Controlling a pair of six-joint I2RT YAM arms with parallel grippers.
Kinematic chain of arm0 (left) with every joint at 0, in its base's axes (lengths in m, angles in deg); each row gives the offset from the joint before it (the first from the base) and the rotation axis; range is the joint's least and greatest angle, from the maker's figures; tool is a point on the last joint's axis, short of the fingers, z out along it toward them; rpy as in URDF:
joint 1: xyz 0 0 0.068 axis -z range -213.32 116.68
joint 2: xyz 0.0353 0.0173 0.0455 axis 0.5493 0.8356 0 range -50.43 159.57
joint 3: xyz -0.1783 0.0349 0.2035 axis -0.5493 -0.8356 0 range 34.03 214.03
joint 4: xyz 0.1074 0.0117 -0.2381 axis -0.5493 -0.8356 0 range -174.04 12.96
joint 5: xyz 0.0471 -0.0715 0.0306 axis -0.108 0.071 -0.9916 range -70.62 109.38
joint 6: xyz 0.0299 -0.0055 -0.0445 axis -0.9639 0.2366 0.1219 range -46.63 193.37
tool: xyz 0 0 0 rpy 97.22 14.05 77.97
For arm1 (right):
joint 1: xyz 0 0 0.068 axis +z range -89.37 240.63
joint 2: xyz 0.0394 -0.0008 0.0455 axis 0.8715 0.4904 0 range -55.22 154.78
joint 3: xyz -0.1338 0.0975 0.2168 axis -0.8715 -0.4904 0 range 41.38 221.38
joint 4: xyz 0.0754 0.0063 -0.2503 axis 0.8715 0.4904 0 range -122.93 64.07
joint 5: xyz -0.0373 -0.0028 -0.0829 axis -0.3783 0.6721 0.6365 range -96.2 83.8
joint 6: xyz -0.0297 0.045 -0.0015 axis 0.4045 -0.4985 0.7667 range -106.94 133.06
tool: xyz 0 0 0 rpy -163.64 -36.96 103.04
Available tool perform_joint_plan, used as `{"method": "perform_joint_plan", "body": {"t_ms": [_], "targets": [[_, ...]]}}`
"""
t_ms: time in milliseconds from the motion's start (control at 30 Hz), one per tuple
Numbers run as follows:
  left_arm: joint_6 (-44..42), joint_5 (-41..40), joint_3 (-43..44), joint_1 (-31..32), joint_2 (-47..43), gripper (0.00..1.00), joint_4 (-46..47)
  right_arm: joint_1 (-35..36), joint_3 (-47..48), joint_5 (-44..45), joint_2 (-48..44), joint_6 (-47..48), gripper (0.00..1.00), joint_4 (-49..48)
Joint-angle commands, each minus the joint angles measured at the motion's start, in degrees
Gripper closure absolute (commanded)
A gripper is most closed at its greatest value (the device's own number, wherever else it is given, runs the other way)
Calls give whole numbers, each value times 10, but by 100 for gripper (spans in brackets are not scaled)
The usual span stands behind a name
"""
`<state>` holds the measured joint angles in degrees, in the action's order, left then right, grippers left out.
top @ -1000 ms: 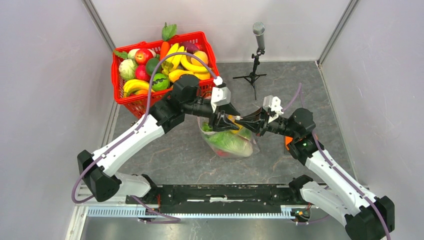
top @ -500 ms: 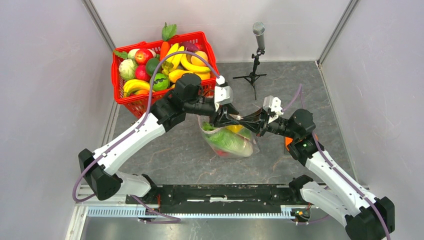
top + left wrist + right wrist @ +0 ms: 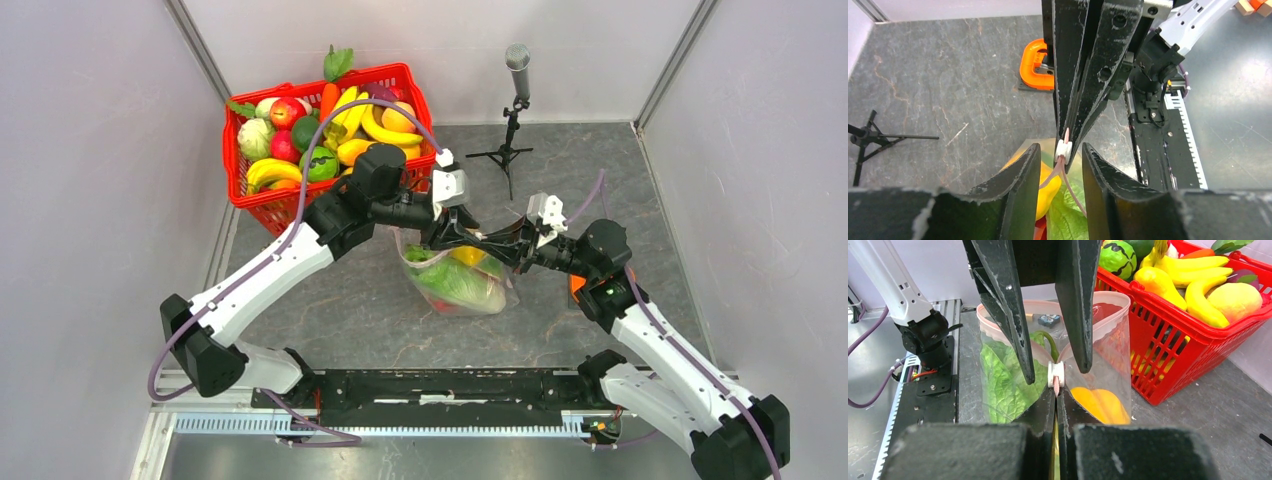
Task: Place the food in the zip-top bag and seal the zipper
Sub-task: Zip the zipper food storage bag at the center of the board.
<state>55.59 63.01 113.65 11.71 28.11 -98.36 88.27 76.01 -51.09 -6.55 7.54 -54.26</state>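
The zip-top bag (image 3: pixel 498 290) stands on the grey table (image 3: pixel 350 310) at the centre of the overhead view, with both arms meeting over its top edge. Through its clear wall show the long cabbage (image 3: pixel 455 285) and, in the lower middle of the right wrist view, the yellow bell pepper (image 3: pixel 1100 405).

The right end effector (image 3: pixel 1055 392) is pressed together, pinching the pink zipper (image 3: pixel 1055 385) just below a small white slider (image 3: pixel 1055 373). On each side of that pinch the bag's mouth gapes in a loop.

The left end effector (image 3: pixel 1061 147) reaches in from the opposite side. Its fingers (image 3: pixel 1018 185) are spread, one on each side of the slider and neither touching it; the slider sits in the gap near their tips.

A red basket (image 3: pixel 275 205) heaped with more toy produce sits in the upper left of the overhead view, just beside the left arm. A microphone (image 3: pixel 517 58) on a small tripod stands at the upper centre. An orange clamp (image 3: pixel 1035 62) lies on the table in the upper middle of the left wrist view, behind the right arm.
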Motion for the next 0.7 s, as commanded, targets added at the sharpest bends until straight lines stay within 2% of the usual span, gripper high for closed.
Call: {"method": "perform_joint_plan", "body": {"t_ms": [0,100,367,533,567,600,667], "targets": [[-32,11,27,2,8,57,-31,1,-4,5,-9,2,100,-12],[-33,4,31,2,12,60,-35,2,-5,3,-10,-2,100,-17],[-33,-17,33,2,2,87,-22,2,-9,8,-16,4,100,-13],[-52,-26,39,2,0,89,-57,2,-11,23,-25,10,100,-8],[-52,-23,39,2,0,95,-57,2,-11,23,-25,9,100,-9],[-52,-24,39,2,0,98,-57,2,-10,21,-24,9,100,-10],[-55,-28,39,2,1,98,-59,2,-9,21,-22,8,100,-11]]}}
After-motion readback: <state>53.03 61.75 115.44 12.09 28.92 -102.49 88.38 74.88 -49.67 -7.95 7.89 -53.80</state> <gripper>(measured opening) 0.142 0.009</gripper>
